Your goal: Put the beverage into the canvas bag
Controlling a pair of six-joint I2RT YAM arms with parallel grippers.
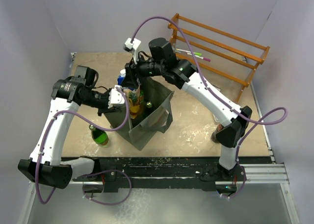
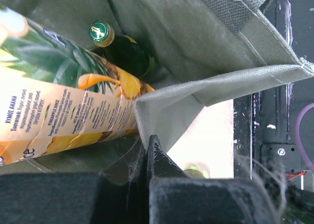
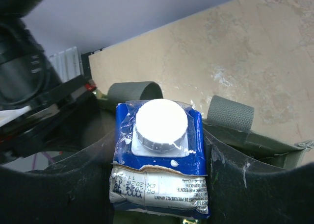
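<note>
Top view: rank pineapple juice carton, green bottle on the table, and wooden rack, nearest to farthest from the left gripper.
1. Pineapple juice carton, in the canvas bag beside the left gripper.
2. Green bottle, on the table, near-left.
3. Wooden rack, far right corner.

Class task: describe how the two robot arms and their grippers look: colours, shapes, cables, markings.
The left arm and right arm have smooth white link shells between bulky black joint housings. A purple cable loops loosely along each. The left gripper and right gripper have broad matte black fingers, scuffed and dusty. No lettering is legible.
</note>
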